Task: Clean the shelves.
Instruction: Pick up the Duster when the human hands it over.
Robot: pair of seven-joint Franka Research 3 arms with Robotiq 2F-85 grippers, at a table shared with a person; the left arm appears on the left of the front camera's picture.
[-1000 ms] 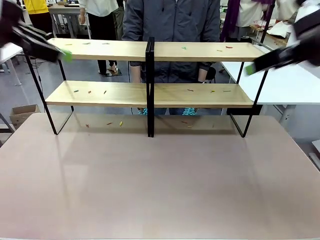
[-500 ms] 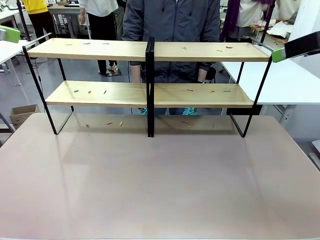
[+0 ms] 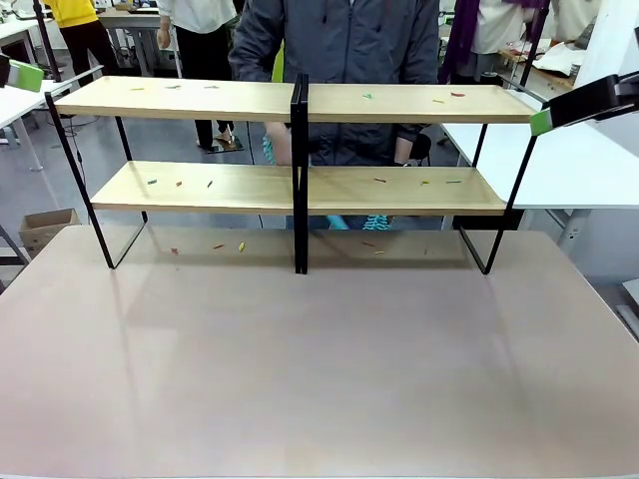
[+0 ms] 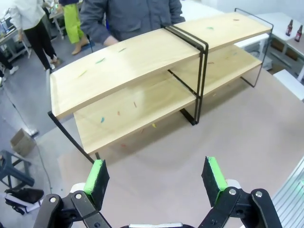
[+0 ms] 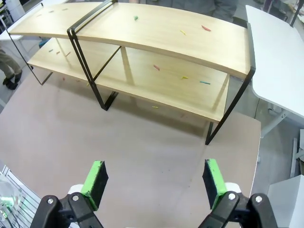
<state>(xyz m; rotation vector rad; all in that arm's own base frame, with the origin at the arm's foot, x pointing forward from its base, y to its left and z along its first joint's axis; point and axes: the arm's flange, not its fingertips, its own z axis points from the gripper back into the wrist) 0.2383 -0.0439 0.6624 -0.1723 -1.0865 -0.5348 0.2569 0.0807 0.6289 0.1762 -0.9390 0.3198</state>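
Light-wood shelves on a thin black frame stand at the 12 o'clock side of the brownish table. Small coloured scraps lie on the boards. The left gripper hangs at 10 o'clock and the right gripper at 2 o'clock, both spread wide and holding nothing. A person stands just behind the shelves.

"What's that on the floor, over to the left?"
"A cardboard box, just off the corner of the pinkish-brown table."
"And at the far side?"
"A person in a grey jacket stands there, with another in a yellow top farther back. Two dark bottles stand on the white table."
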